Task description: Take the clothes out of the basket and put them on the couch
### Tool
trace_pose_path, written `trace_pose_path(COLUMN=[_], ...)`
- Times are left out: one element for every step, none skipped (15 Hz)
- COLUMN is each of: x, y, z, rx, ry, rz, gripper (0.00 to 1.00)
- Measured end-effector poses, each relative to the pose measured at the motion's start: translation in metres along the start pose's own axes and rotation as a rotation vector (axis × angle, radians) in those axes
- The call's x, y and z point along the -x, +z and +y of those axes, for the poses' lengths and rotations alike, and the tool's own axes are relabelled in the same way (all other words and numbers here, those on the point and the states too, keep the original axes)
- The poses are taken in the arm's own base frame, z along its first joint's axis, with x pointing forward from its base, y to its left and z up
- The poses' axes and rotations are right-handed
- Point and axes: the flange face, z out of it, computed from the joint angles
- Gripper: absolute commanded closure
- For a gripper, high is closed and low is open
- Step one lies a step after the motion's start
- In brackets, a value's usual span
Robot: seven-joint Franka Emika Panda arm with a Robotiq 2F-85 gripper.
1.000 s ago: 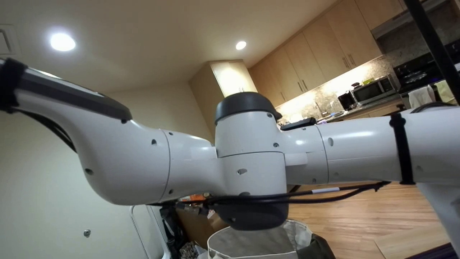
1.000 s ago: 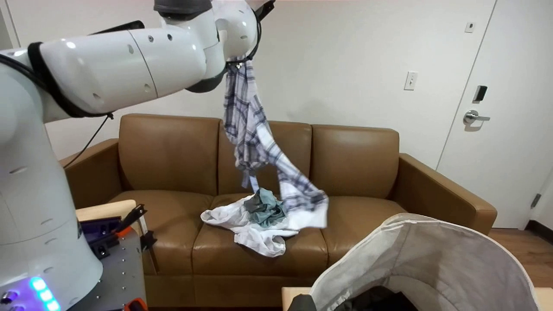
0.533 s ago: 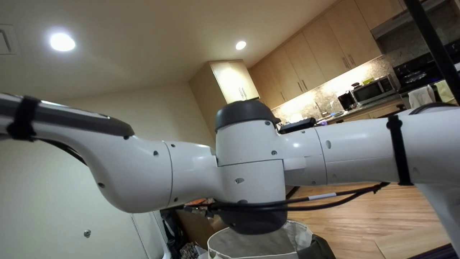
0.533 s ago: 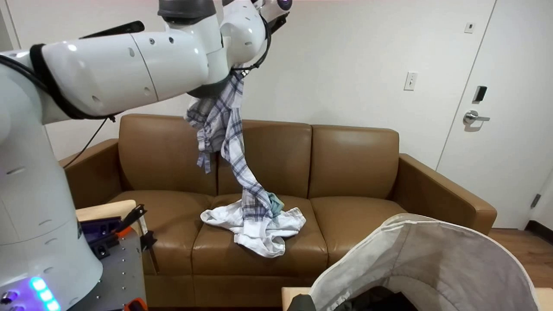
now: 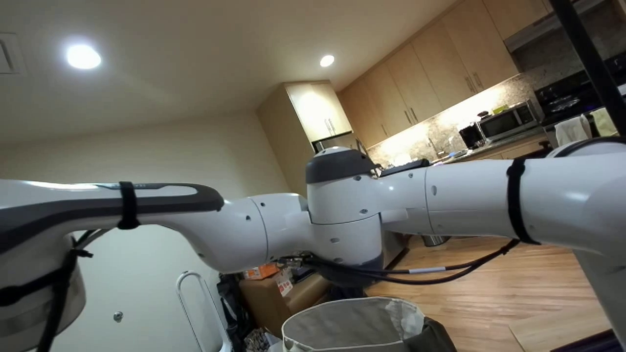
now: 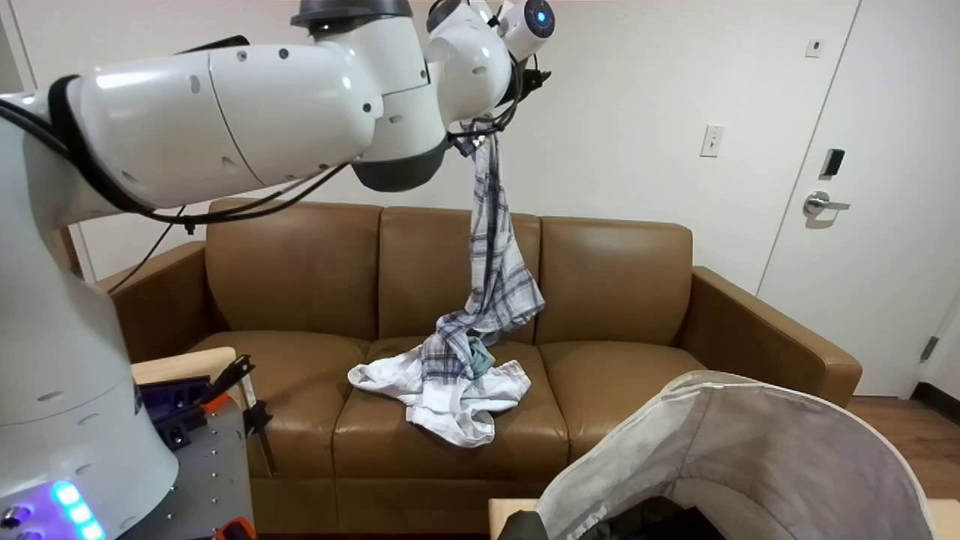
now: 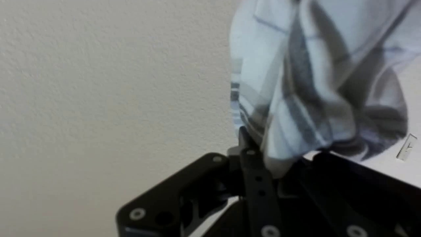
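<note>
Pale grey-white basket [image 6: 802,442] holds dark cloth [image 6: 660,521] low inside; jaws pinched tight on plaid garment [image 7: 315,82]

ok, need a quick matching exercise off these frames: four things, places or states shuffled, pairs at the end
Things
1. plaid garment
2. white garment
3. dark cloth
4. couch

Places or states
A. inside the fabric basket
B. brown, three-seater
C. clamped in the Robotiq gripper, hanging
D. lying rumpled on the couch

Pairs: 1-C, 2-D, 3-A, 4-B
</note>
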Motion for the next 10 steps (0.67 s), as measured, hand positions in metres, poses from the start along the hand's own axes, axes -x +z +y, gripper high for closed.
trace_pose_path(x=[0.006,0.011,0.015,0.018,0.019,0.019,0.017,0.015,0.014,0.013], y=[-0.006,-0.01,-0.014,-0.017,-0.02,-0.023,-0.026,-0.029,-0.032,-0.036], z=[-0.005,-0.012,-0.021,-0.03,-0.042,-0.054,-0.067,-0.079,-0.092,-0.106], rx=[-0.003,-0.012,-0.023,-0.043,-0.066,-0.089,-0.109,-0.129,-0.145,-0.169], ry=[0.03,0.063,0.098,0.132,0.168,0.196,0.219,0.243,0.263,0.276], rz=[-0.011,-0.02,-0.029,-0.04,-0.052,-0.064,-0.073,-0.069,-0.066,-0.076], gripper=[0.97,0.96,0.96,0.97,0.97,0.96,0.95,0.95,0.95,0.97])
